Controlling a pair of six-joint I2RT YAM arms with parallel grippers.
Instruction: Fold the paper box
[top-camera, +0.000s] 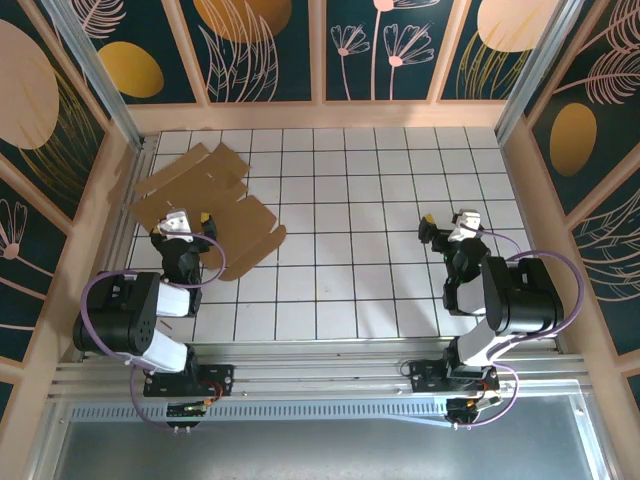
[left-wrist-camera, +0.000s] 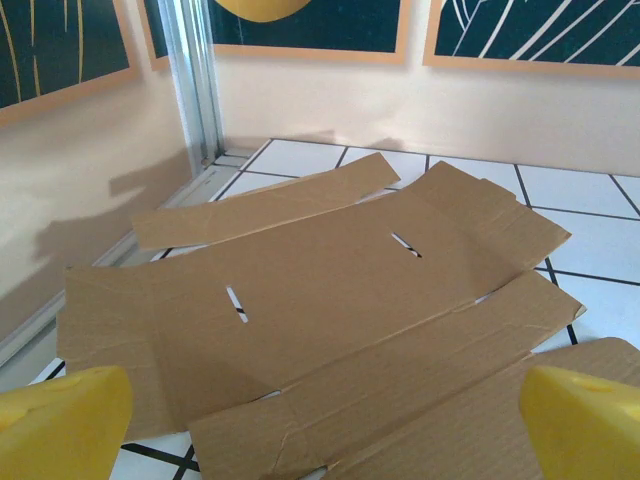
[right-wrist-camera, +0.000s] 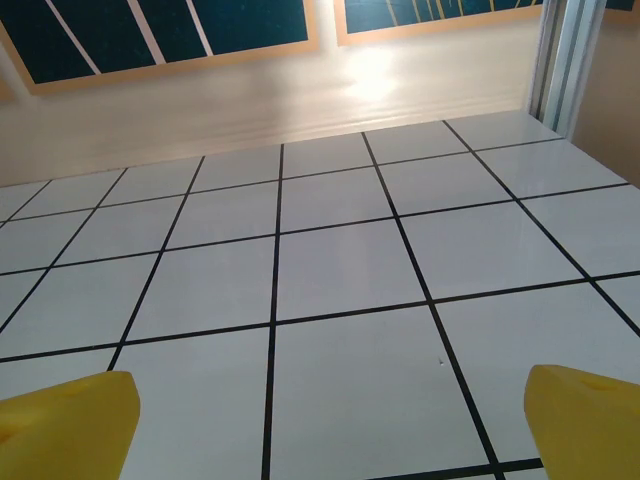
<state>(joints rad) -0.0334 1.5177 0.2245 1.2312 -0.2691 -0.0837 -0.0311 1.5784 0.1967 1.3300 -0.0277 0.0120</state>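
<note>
**Top external view:** The paper box (top-camera: 205, 205) is seen lying flat near the far left corner of the table (top-camera: 350, 200). It is a plain brown cardboard sheet die-cut into several panels and flaps. Part of its near edge is covered by the left gripper (top-camera: 190, 220), but that gripper is held above the sheet without touching it. The right gripper (top-camera: 448, 222) is placed over bare tiles toward the table's right edge, well apart from the box. The table is surfaced in glossy white squares divided by thin black lines.

**Left wrist view:** The paper box (left-wrist-camera: 340, 300) is spread just beyond the left gripper (left-wrist-camera: 320, 425). It is matte and creased along its fold lines, and two short slots are cut in the middle panel. Its near flaps are cut off at the bottom of the frame. Only the tips of the yellow fingers (left-wrist-camera: 60, 420) are shown, at the lower corners. They are set wide apart and nothing is held between them.

**Right wrist view:** The right gripper (right-wrist-camera: 325, 425) is likewise spread wide with nothing held, and its yellow fingers (right-wrist-camera: 590, 420) are cropped at the lower corners. Bare table (right-wrist-camera: 340, 270) is seen beyond them, with a blurred glare on the far wall.
</note>
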